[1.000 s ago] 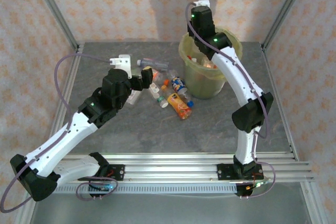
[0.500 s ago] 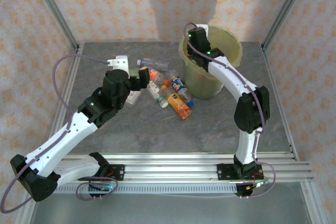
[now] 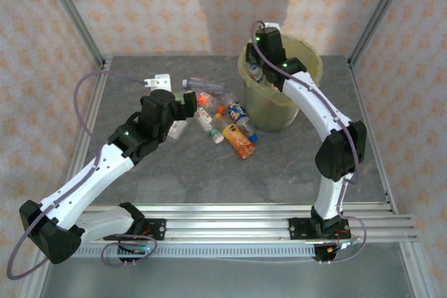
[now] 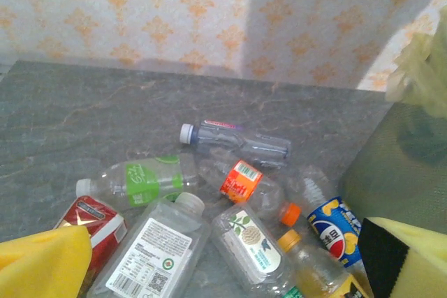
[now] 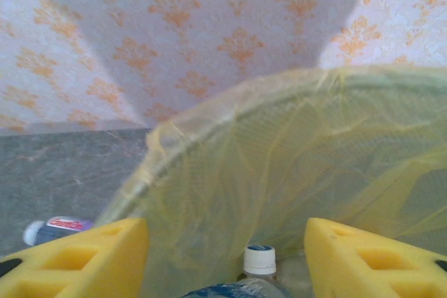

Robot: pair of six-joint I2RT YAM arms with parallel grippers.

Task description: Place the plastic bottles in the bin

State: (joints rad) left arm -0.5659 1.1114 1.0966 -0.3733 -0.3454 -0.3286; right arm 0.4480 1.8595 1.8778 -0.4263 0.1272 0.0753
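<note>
The left gripper (image 4: 223, 263) is held wide open, empty, above bottles (image 4: 241, 181) lying on the table (image 3: 244, 179) beside the bin (image 3: 308, 58). The right gripper (image 5: 223, 256) is parted over the bin; a white-capped bottle (image 5: 259, 262) is seen ungripped below.

You have a grey, marbled table top (image 3: 209, 172) filling the middle of the top view. Behind it, across the upper part of the frame, stands a wall (image 3: 160, 12) papered cream with an orange floral motif. One slanted metal post (image 3: 72, 12) crosses the upper left, and another post (image 3: 378, 12) crosses the upper right. Along the bottom, a ribbed aluminium rail (image 3: 230, 215) spans the width, with a perforated strip (image 3: 230, 250) just below it.
</note>
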